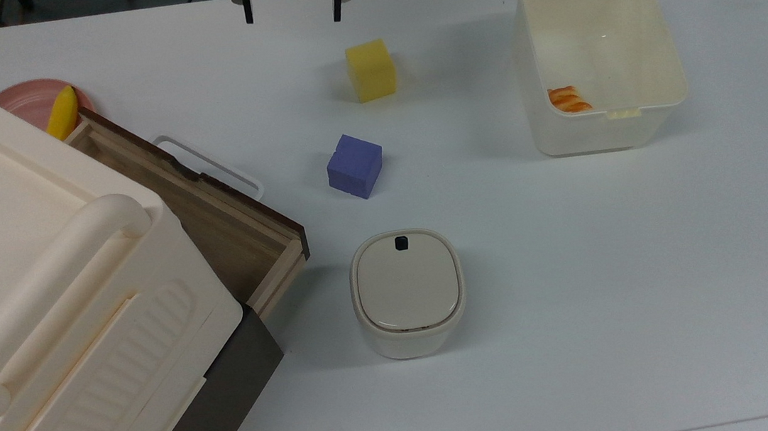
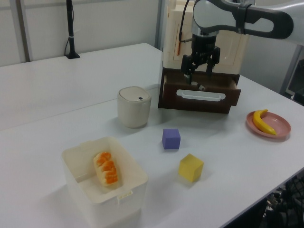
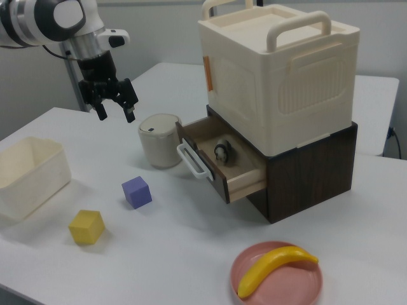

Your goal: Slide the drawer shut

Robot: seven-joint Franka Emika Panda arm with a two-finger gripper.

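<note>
A banana (image 3: 275, 268) on its plate (image 3: 277, 279) fills the right view's lower edge; behind, the drawer (image 3: 219, 162) juts open at centre, its handle (image 3: 192, 160) facing the spread, empty gripper (image 3: 114, 112) hanging upper left.

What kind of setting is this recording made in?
Probably a lab or office test bench: a plain white table laid out with props, such as foam cubes, a plastic bin and an open drawer, under a robot gripper.
</note>
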